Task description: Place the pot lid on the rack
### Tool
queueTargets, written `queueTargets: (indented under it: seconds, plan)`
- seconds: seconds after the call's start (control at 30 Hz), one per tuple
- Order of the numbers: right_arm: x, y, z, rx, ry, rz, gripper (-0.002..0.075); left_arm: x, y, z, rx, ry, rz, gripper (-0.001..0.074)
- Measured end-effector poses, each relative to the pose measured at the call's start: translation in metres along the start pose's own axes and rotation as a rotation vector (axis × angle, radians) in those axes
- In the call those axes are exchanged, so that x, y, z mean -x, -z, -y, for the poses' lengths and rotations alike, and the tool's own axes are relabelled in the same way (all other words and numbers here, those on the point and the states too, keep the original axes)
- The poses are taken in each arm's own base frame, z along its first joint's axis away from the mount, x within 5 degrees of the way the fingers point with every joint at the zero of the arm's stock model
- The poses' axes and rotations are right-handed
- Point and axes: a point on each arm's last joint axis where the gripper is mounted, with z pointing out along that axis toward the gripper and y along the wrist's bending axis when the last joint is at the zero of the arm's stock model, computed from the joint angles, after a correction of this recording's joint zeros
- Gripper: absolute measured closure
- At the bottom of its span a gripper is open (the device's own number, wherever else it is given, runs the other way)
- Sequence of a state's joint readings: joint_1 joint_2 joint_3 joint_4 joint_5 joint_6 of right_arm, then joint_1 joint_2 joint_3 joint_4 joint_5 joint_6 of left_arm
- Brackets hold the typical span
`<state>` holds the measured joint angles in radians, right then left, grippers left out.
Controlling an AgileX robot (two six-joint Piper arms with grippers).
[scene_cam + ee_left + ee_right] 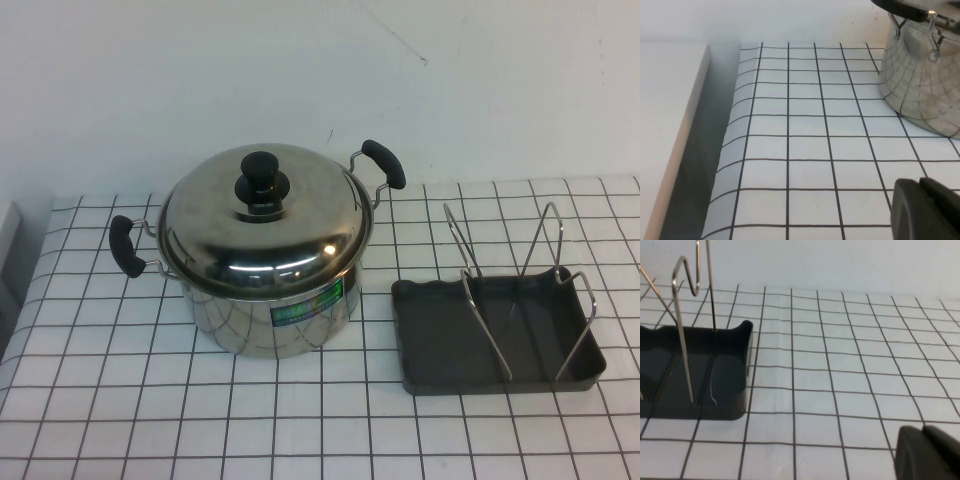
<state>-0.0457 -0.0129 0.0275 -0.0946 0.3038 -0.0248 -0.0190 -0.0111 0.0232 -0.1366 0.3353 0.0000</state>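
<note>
Checked cloth (300, 420), white with a black grid, covers the table. On it, left of centre in the high view, stands the steel pot (270, 315), two black handles out to either side, green label on its wall. The pot lid (300, 225) sits closed on the pot, domed and shiny, black knob (262, 178) at centre. The rack (500, 320) stands just to the right of the pot, apart from it: dark grey tray with upright wire loops (552, 240) rising from it; nothing rests in the loops.

Left gripper (927, 210): only a dark corner of it shows in the left wrist view, low over the cloth on the pot's left side, near the pot wall and one handle bracket. Whether it is spread or pressed together cannot be told.

Right gripper (927, 452): again only a dark edge in the right wrist view, low over the cloth to the right of the rack. Its state cannot be told either.

Neither arm appears in the high view.
</note>
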Motion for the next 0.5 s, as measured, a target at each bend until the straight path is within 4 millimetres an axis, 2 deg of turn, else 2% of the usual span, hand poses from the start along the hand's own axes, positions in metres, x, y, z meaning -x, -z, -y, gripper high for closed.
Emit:
queueTargets:
  seconds: [0.5]
  plan:
    - [0.0054, 0.0002, 0.0008, -0.01, 0.038, 0.06, 0.0729, 0.0, 0.0, 0.0, 0.0, 0.0, 0.0, 0.0738]
